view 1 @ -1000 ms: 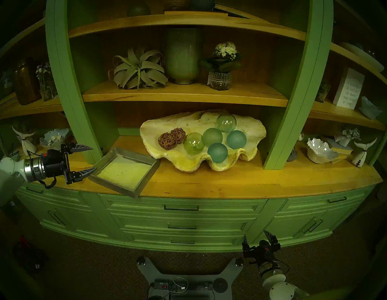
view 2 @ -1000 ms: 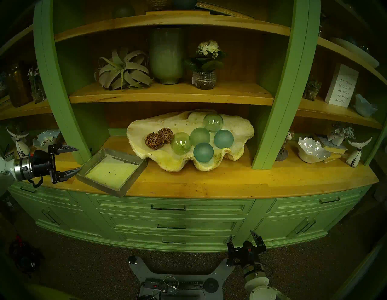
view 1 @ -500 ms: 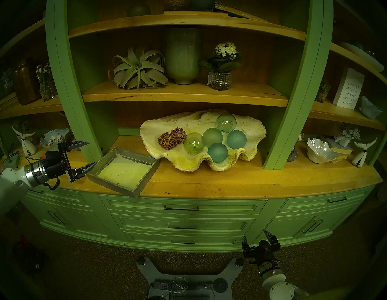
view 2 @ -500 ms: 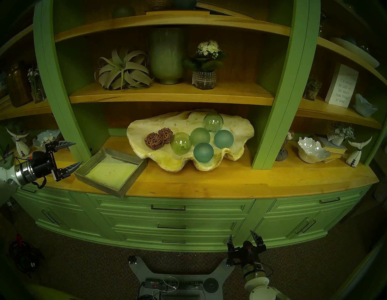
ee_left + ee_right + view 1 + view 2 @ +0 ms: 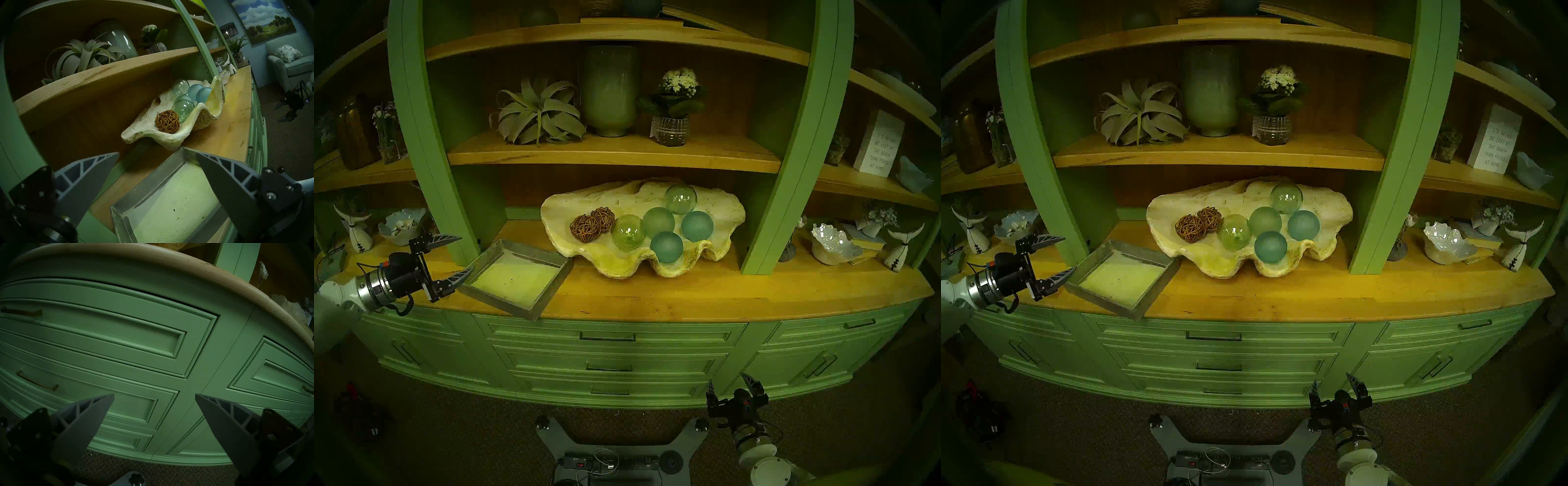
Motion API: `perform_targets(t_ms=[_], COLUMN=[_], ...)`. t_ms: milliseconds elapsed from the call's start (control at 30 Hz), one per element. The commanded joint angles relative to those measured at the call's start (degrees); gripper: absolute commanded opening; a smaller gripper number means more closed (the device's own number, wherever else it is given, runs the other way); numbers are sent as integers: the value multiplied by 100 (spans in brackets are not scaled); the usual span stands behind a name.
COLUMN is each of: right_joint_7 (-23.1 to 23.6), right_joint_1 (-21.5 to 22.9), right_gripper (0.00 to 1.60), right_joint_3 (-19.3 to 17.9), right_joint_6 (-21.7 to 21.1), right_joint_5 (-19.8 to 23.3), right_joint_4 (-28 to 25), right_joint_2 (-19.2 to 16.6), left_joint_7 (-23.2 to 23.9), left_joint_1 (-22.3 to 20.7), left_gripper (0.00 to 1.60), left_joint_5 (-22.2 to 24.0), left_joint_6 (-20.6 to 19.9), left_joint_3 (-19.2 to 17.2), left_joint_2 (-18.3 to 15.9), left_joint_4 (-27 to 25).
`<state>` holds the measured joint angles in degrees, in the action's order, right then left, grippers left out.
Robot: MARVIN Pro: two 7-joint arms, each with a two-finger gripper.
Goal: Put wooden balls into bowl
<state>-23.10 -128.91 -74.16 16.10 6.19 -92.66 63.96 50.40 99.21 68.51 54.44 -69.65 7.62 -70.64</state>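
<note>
Two brown woven wooden balls (image 5: 585, 229) (image 5: 603, 219) lie side by side in the left part of the bowl (image 5: 619, 264), a very large cream-yellow clam shell on the counter. The left wrist view shows one ball (image 5: 167, 123) inside the bowl's (image 5: 147, 134) near end. My left gripper (image 5: 466, 253) (image 5: 157, 157) hovers open and empty at the left corner of the grey tray, well left of the bowl. My right gripper (image 5: 726, 378) (image 5: 154, 396) hangs open and empty low before the drawers.
Several green and teal glass spheres (image 5: 667, 247) fill the bowl's right half. A square grey tray (image 5: 504, 298) sits on the counter's front left, overhanging the edge. Green uprights (image 5: 460, 220) flank the bay. White ruffled bowls (image 5: 834, 244) and ornaments stand at both sides.
My left gripper has tilted, its wrist dropping and swinging slightly right while the fingers stay beside the tray corner. Balls, bowl and right arm are unchanged.
</note>
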Motion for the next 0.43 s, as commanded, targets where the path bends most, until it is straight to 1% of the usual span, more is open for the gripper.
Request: perform_targets(t_ms=[0, 400], right_joint_7=[-4, -4], right_joint_1=[43, 42], right_gripper=[160, 160], right_joint_3=[-8, -8], right_joint_6=[48, 48], right_joint_5=[-10, -10], right_joint_4=[-156, -158], right_joint_2=[7, 7], left_joint_7=[239, 235], left_joint_1=[153, 519], left_gripper=[160, 160], left_joint_5=[131, 153], left_joint_6=[56, 56], left_joint_3=[-358, -714], left_joint_2=[-95, -100], left_joint_4=[-38, -93])
